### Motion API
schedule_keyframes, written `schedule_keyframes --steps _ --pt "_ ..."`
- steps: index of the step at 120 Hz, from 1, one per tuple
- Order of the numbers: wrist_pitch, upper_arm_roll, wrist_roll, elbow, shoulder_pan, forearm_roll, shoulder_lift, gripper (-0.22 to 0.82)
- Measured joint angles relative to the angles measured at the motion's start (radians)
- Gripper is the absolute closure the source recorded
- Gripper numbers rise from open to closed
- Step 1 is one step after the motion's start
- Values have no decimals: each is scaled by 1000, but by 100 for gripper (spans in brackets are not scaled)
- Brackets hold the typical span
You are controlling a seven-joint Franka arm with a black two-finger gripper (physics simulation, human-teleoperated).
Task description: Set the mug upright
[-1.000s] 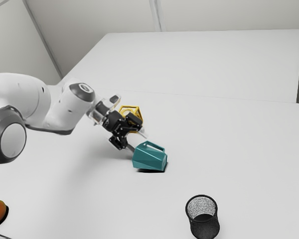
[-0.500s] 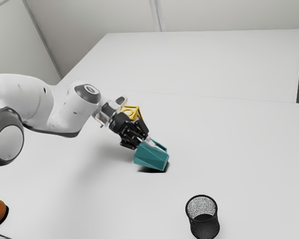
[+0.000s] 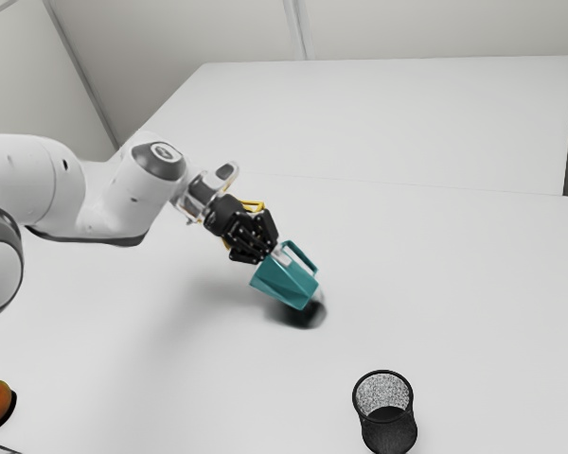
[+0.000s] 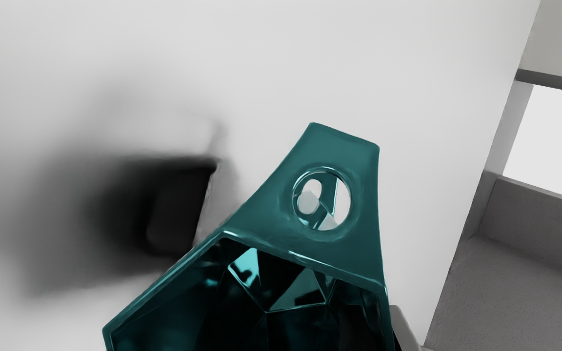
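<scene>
Holding mug in jaws, tilted, above tabletop | could slip or pivot, given a likely off-centre pinch | could topple on landing if released while leaning or too high

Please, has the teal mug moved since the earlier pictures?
Yes: in the exterior view, the teal mug has risen off the table, farther from the black mesh cup.

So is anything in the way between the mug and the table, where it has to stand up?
Nothing that I can see. Under the tilted mug, a dark shadow falls on the white table. The black mesh cup stands off to one side.
</scene>
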Motion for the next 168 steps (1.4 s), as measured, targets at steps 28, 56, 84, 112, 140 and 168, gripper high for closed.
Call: schedule_keyframes --steps 28,56,84,112,140,168 --pt "148 0 -24 -53 -100 503 -202 76" --pt "239 -13 -104 -100 -181 1002 -210 76" --pt "320 -14 -215 -162 -209 1112 -210 76" --pt "406 -15 -317 -166 -222 1119 -170 76" --pt "434 -16 -389 -165 -222 1115 -139 76" --pt "443 -15 -438 -165 -222 1090 -137 42"
